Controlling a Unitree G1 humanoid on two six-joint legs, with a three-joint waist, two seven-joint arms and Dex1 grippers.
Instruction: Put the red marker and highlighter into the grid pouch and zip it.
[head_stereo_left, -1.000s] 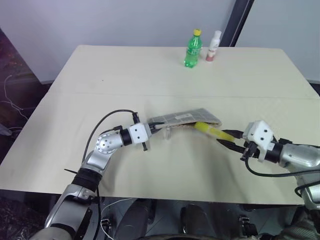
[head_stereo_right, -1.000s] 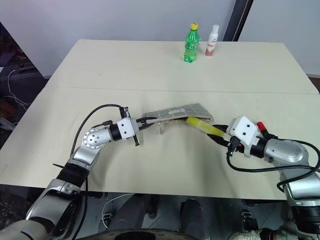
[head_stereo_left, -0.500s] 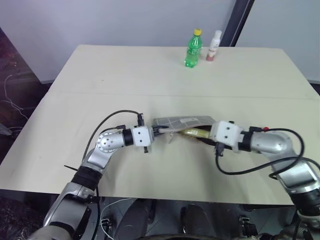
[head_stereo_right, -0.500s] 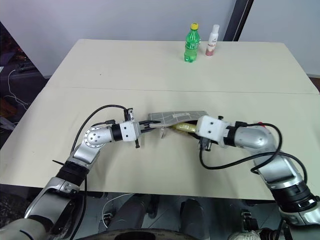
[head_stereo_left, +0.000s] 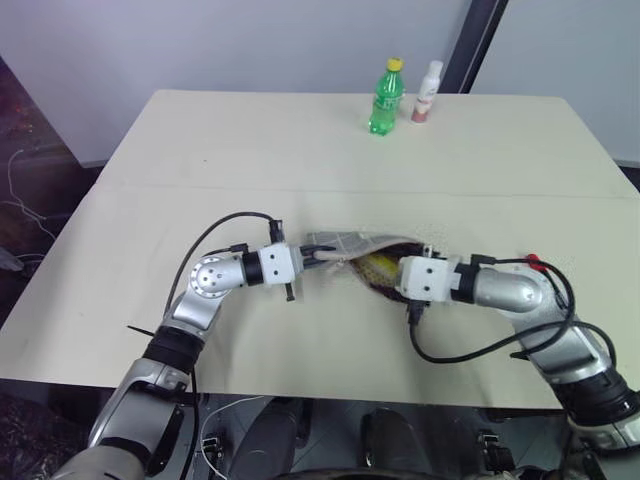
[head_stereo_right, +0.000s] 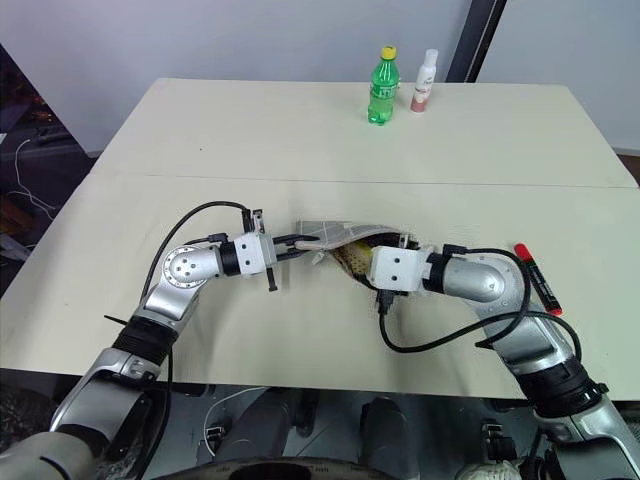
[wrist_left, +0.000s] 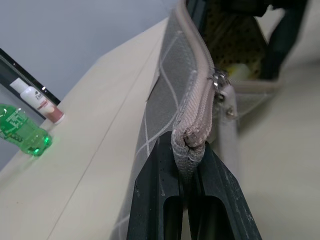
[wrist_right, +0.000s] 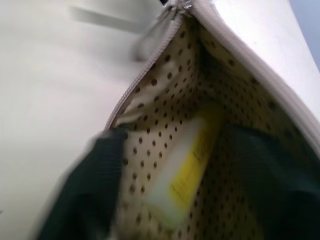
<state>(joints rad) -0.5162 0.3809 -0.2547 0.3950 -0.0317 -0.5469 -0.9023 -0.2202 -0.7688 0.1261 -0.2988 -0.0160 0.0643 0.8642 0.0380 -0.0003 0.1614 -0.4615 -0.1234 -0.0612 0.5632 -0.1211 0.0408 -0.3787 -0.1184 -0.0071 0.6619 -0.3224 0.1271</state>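
Note:
The grid pouch (head_stereo_left: 345, 242) lies mid-table with its mouth gaping, showing a dotted lining (wrist_right: 165, 90). My left gripper (wrist_left: 187, 152) is shut on the pouch's zip-end fabric and holds that end up. My right gripper (wrist_right: 175, 135) reaches into the pouch mouth, and its fingers (wrist_right: 90, 200) are spread open. Between them the yellow highlighter (wrist_right: 187, 172) lies loose on the lining, and it also peeks out of the opening (head_stereo_left: 378, 265). The red marker (head_stereo_right: 536, 278) lies on the table beyond my right forearm, apart from both grippers.
A green bottle (head_stereo_left: 385, 97) and a white bottle with a pink base (head_stereo_left: 427, 92) stand at the far edge of the beige table (head_stereo_left: 250, 150). The zip pull (wrist_left: 220, 82) hangs on the pouch's near side.
My right gripper carried the highlighter leftward into the pouch mouth, then opened. The highlighter now lies inside. The left gripper kept its hold and stayed in place.

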